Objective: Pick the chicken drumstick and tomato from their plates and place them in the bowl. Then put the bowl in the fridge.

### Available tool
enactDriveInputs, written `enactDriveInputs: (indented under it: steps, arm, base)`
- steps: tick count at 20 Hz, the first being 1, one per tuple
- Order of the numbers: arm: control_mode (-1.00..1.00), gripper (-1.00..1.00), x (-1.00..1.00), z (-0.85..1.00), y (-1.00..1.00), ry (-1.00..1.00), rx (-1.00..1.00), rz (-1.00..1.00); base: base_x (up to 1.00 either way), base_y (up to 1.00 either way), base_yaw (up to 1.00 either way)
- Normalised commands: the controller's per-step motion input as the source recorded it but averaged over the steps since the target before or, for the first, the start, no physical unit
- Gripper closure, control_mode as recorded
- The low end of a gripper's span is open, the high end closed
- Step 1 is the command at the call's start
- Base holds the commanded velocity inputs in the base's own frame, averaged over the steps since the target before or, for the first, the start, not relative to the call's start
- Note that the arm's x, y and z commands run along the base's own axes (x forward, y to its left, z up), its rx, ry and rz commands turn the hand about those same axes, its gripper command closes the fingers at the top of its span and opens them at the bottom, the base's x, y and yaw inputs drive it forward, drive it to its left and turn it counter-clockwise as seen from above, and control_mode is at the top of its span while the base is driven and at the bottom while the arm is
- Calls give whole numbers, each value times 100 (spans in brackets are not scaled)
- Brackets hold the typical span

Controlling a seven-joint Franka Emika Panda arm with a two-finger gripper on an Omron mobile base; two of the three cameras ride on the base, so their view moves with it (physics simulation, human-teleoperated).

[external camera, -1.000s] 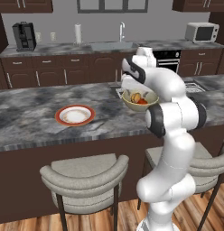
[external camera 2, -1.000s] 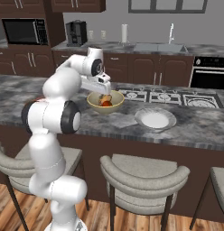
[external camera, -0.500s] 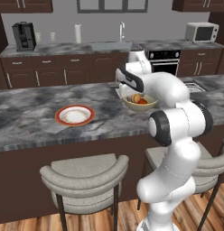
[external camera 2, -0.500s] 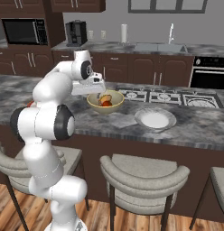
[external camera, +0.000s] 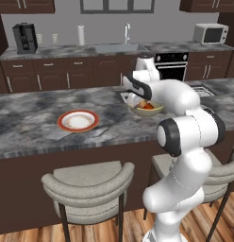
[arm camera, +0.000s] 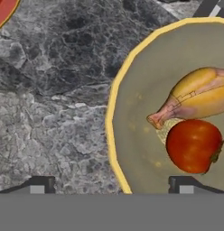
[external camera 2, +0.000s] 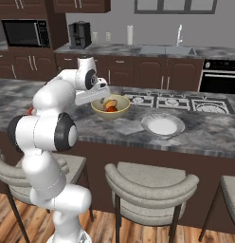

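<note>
Gripper [arm camera: 109, 182] jaws spread wide, straddling the bowl [arm camera: 120, 108] rim, holding nothing, drumstick [arm camera: 195, 97] and tomato [arm camera: 193, 145] inside

Over the last second the arm has turned: its elbow has swung out toward the stools and the forearm now reaches across to the bowl [external camera: 147, 110] from the side. The hand has dropped lower beside the bowl, and the gripper [arm camera: 111, 184] now stands over the bowl's left rim, one fingertip inside it, one outside.
</note>
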Motion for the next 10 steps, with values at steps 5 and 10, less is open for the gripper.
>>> enactDriveInputs:
  steps: [5,10]
  arm:
    - [-100,-100,31,-20,11,-1,-4,6]
    - [-100,-100,21,-23,8,1,-6,0]
  base:
    - [0,0,0]
    - [0,0,0]
